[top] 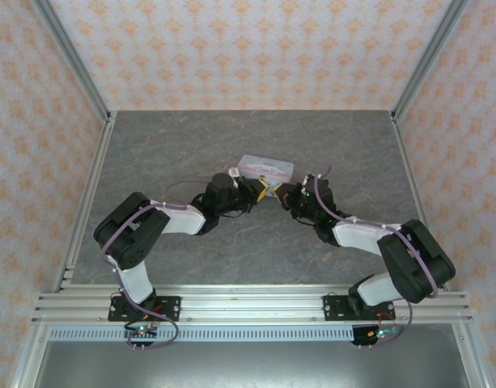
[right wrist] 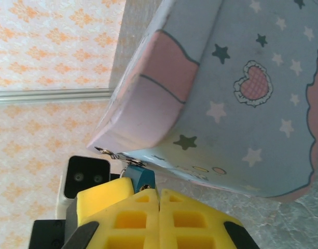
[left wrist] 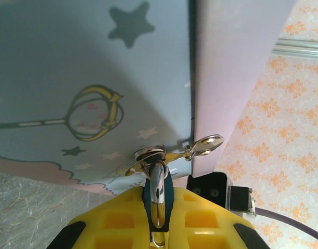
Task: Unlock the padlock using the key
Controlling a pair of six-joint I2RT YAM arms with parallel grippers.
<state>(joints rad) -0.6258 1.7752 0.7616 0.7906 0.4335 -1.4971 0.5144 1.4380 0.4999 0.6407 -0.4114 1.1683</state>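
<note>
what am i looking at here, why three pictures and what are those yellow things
These are two robot arms bolted at the near edge of a grey table. The overhead picture looks down on both; the other two come from cameras on each wrist, and the yellow blocks are each arm's own fingers. Both meet at a pale-blue tin box printed with stars and a heart. The left gripper is closed on the small padlock, whose silver shackle hangs from the box's clasp. The right gripper is shut right beside it, with a small teal and brass piece at its fingers; whether that is the key is too small to tell.
</note>
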